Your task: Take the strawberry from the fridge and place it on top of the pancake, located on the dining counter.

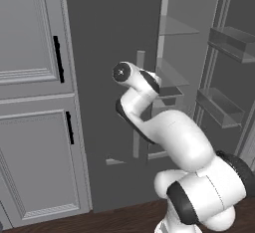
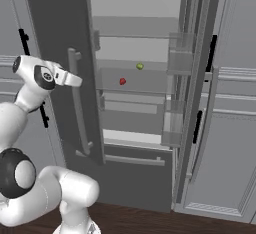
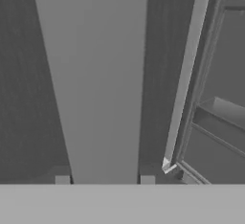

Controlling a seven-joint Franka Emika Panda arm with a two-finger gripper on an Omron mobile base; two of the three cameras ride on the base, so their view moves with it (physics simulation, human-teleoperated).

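Observation:
The fridge (image 2: 55, 28) stands with both doors swung open. The strawberry (image 2: 122, 81), tiny and bright red, lies on a glass shelf inside. My gripper (image 2: 76, 81) is at the left door's long pale handle (image 2: 78, 108), well left of the strawberry. In the hand view the handle (image 3: 95, 74) runs straight up between my fingertips (image 3: 62, 180), and the gripper (image 3: 105, 180) is shut on it. In the left base view the arm covers the hand, and the handle (image 1: 141, 62) shows above it. The pancake and the dining counter are out of view.
A small yellow-green fruit (image 2: 140, 66) sits on the same shelf as the strawberry, farther back. The right door's clear bins (image 2: 175, 103) jut out beside the shelves. Panelled grey cabinets (image 1: 35, 102) with black handles flank the fridge. The floor is dark wood (image 2: 150, 220).

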